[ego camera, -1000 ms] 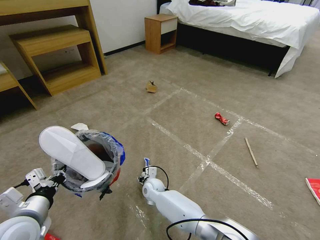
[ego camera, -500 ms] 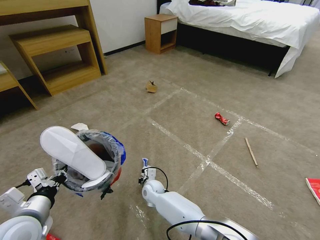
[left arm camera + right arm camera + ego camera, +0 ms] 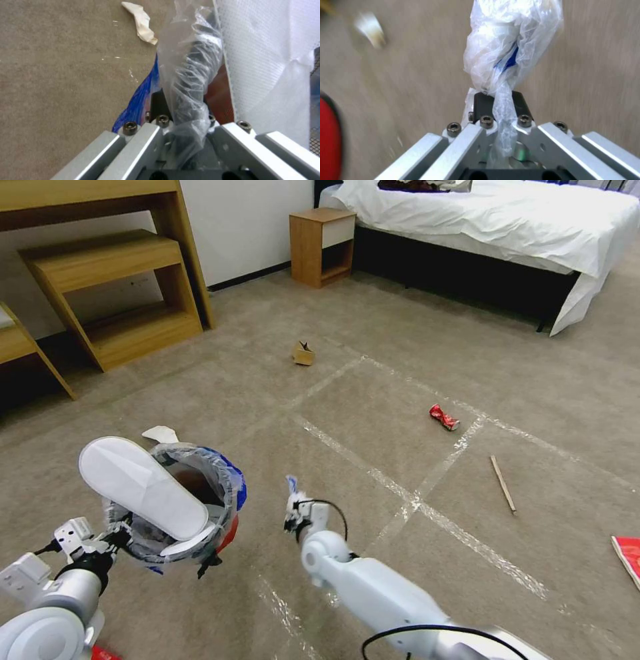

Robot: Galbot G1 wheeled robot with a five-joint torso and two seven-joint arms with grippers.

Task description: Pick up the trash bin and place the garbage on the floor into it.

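Note:
My left gripper (image 3: 120, 537) is shut on the rim of the trash bin (image 3: 229, 532), holding it off the floor at the lower left. The bin is red with a clear liner (image 3: 190, 75) printed blue. A white slipper (image 3: 143, 487) sticks out over its rim. To the bin's right, my right gripper (image 3: 293, 510) is shut on a white and blue wad (image 3: 510, 45), lifted above the carpet. More garbage lies on the floor: a white tissue (image 3: 160, 433), a cardboard scrap (image 3: 303, 354), a red can (image 3: 444, 417), a wooden stick (image 3: 503, 484) and a red wrapper (image 3: 628, 557).
Shiny tape strips (image 3: 400, 490) cross the beige carpet. A wooden desk with shelves (image 3: 120, 293) stands at the back left. A nightstand (image 3: 322, 245) and a white bed (image 3: 507, 227) are at the back right. Open carpet lies ahead of both arms.
My right arm has mainly risen, carrying the wad away from the carpet. The bin in my left gripper has barely shifted.

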